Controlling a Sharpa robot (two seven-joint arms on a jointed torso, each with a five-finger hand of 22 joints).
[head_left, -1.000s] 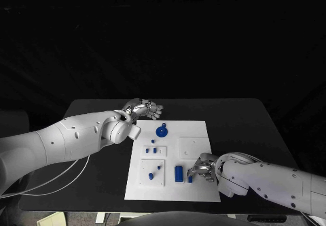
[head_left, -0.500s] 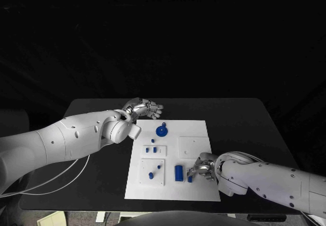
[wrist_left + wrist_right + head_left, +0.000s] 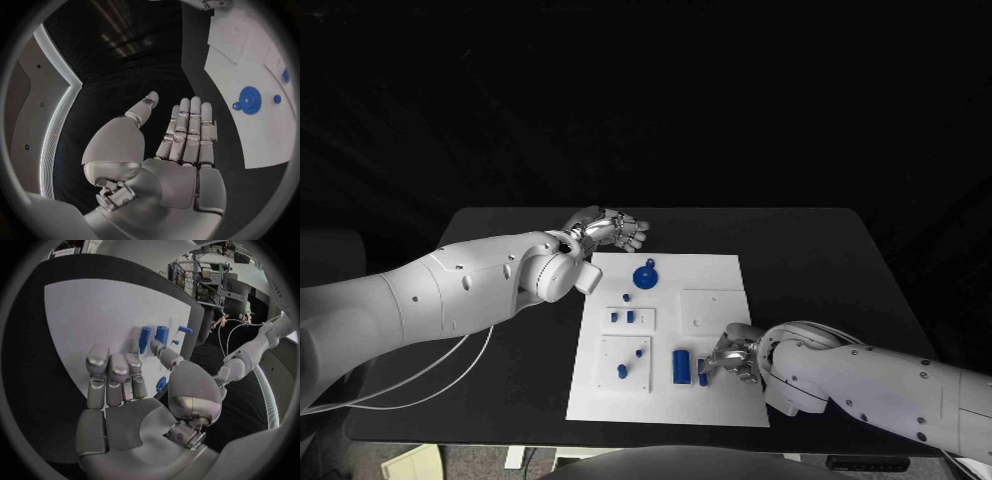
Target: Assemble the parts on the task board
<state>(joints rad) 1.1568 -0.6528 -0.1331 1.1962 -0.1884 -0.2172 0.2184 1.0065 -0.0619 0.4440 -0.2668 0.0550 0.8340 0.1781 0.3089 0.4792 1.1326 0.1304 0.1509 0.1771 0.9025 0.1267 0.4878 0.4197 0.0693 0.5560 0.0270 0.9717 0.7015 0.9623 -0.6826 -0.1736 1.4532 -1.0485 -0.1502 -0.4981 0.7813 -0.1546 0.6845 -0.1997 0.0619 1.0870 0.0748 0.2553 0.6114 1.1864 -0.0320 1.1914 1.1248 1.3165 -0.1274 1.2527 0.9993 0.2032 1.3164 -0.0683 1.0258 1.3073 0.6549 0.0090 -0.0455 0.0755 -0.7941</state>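
Barely anything has moved: the right hand (image 3: pixel 730 360) stays low on the board (image 3: pixel 718 405), fingers apart around a small part (image 3: pixel 161 384) without gripping, while the left hand (image 3: pixel 606 232) stays wide and empty, so assembly hasn't advanced

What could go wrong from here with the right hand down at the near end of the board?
1. The right hand sits close beside the tall blue part; a small sideways move might knock it.
2. Its thumb appears to rest near a small blue piece; the grip looks unsure, so the piece may slip.
3. The left hand hovers open off the task board, not steadying it.
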